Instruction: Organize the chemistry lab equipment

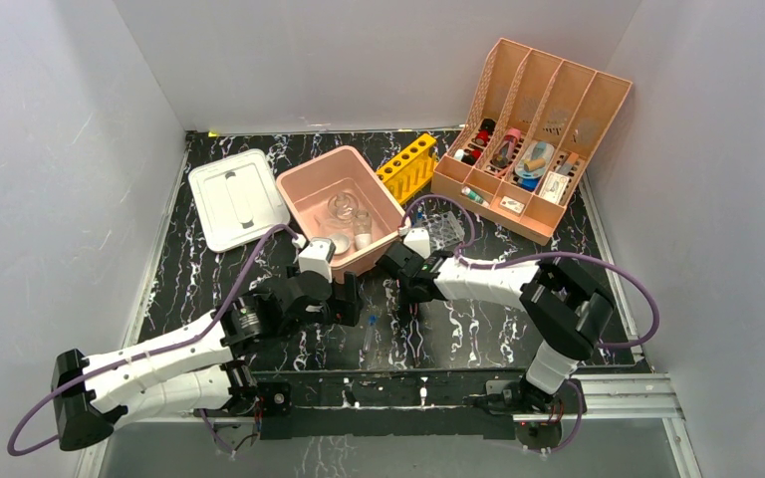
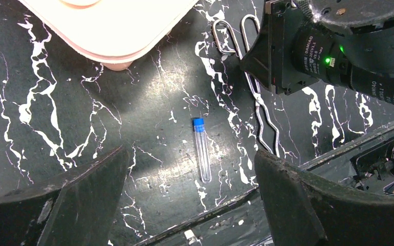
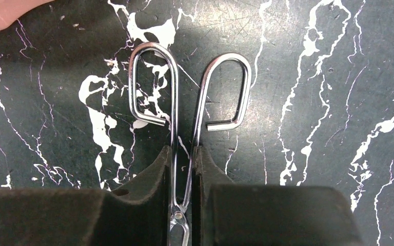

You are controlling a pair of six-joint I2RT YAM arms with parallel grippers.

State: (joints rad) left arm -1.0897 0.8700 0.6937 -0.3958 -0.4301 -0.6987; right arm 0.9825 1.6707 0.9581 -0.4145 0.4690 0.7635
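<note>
Thin metal wire tongs [image 3: 187, 102] sit between my right gripper's [image 3: 183, 159] jaws, which are shut on their two arms just above the pivot. The loop handles point away, low over the black marble table. The tongs also show in the left wrist view [image 2: 259, 110], under the right gripper [image 2: 287, 51]. My left gripper [image 2: 191, 169] is open and empty above a clear test tube with a blue cap [image 2: 201, 149]. The pink tub [image 1: 304, 189] holds a round glass flask [image 1: 342, 207], a small beaker [image 1: 363, 227] and a white dish [image 1: 321, 244].
A white lid [image 1: 237, 197] lies left of the tub. A yellow tube rack [image 1: 407, 166] and a clear rack [image 1: 443, 227] stand to its right. The peach four-slot organizer [image 1: 533, 139] stands at the back right. The table's near edge [image 2: 225, 205] is close below the left gripper.
</note>
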